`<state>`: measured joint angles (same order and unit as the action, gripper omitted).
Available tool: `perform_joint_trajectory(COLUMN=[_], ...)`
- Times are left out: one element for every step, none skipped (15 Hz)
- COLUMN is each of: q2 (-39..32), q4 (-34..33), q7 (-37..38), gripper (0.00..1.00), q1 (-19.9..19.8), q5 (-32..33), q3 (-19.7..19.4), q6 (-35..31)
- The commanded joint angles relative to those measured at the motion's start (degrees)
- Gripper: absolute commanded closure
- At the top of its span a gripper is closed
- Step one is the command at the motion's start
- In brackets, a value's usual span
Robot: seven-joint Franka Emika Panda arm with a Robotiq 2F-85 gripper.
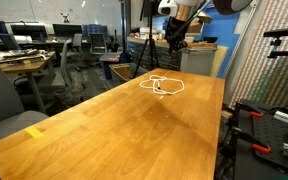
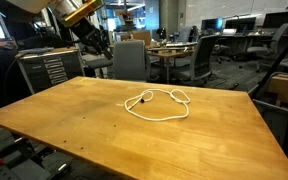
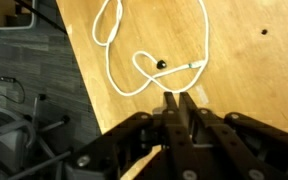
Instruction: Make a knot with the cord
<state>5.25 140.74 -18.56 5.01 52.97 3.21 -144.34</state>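
Note:
The cord (image 1: 162, 86) is a thin white rope lying in loose overlapping loops on the wooden table (image 1: 134, 125), toward its far end. It also shows in an exterior view as a flat coil (image 2: 159, 104). In the wrist view the cord (image 3: 114, 78) curls just beyond my fingertips, with a small dark tip (image 3: 161, 66) inside the loop. My gripper (image 3: 181, 97) hangs above the table, short of the cord, and is shut with nothing between its fingers. In both exterior views the gripper (image 1: 174, 42) (image 2: 99, 45) is raised above the table, clear of the cord.
The table edge (image 3: 79, 80) runs close by on the left of the wrist view, with floor and a chair base beyond it. A yellow tape strip (image 1: 34, 131) lies on the near tabletop. Office chairs (image 2: 131, 58), desks and a tripod (image 1: 142, 55) surround the table.

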Motion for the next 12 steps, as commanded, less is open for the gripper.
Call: perform_joint_trajectory(q2=[0.0,0.0,0.1,-1.3,-2.6,-3.7,-4.9,-5.9,-7.1,-8.4,-9.6,-11.0], q4=[0.6,1.0,1.2,1.1,1.0,0.6,0.1,-0.3,-1.0,-1.9,-3.0,-4.5], q7=[-0.8,-0.9,-1.1,-4.8,-7.0,-7.7,-7.0,-6.8,-6.3,-6.7,-7.1,-7.8], gripper=[0.8,0.72,0.42,0.41,0.41,0.33,0.27,0.19,0.1,0.04,0.0,0.0], q1=[0.4,0.8,0.9,1.1,1.1,0.9,0.4,0.0,-0.6,-1.2,-1.7,-2.3], q5=[-1.0,-1.2,-1.2,-5.1,-8.5,-10.6,-11.1,-11.9,-12.4,-13.5,-15.1,-17.4], q3=[0.8,1.1,1.2,1.0,0.7,0.8,0.7,0.4,-0.1,-0.5,-0.8,-1.2], q6=[0.1,0.1,0.1,1.9,4.0,7.0,9.9,12.6,15.1,17.6,20.2,22.3])
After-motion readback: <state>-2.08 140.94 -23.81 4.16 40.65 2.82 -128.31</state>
